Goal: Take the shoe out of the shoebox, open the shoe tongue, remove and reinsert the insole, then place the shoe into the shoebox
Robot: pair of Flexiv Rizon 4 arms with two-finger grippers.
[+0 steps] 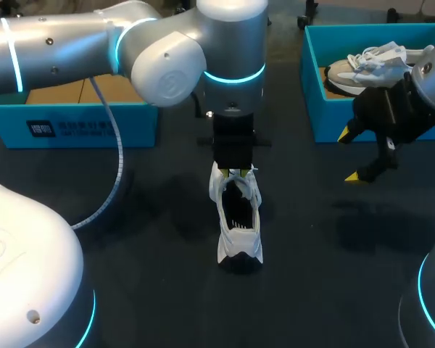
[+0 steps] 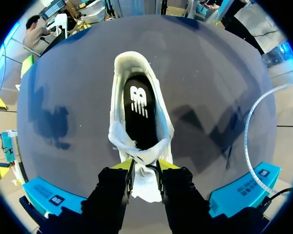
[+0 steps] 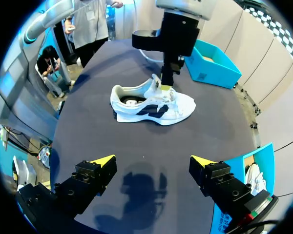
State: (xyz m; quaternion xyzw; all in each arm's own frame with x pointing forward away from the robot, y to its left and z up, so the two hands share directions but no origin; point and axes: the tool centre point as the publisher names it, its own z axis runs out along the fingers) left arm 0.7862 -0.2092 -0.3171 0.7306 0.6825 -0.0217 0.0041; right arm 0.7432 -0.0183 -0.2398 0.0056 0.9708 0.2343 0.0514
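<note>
A white shoe (image 1: 239, 228) with dark side marks stands upright in the middle of the table, heel toward the front edge. My left gripper (image 1: 235, 172) comes down over its laces; in the left wrist view the left gripper (image 2: 145, 168) is shut on the white tongue (image 2: 145, 183), pulled up between the fingers. The black insole (image 2: 138, 105) with a white logo lies inside the shoe (image 2: 141, 78). My right gripper (image 1: 350, 155) hangs open and empty beside the right shoebox (image 1: 312, 94). Ahead of the right gripper (image 3: 151, 161) are the shoe (image 3: 154, 105) and the left gripper (image 3: 165, 85).
A second pale shoe (image 1: 370, 65) lies in the right blue shoebox. Another blue box (image 1: 72, 127) with a brown inside stands at the back left. A white cable (image 1: 112, 181) trails from my left arm over the table.
</note>
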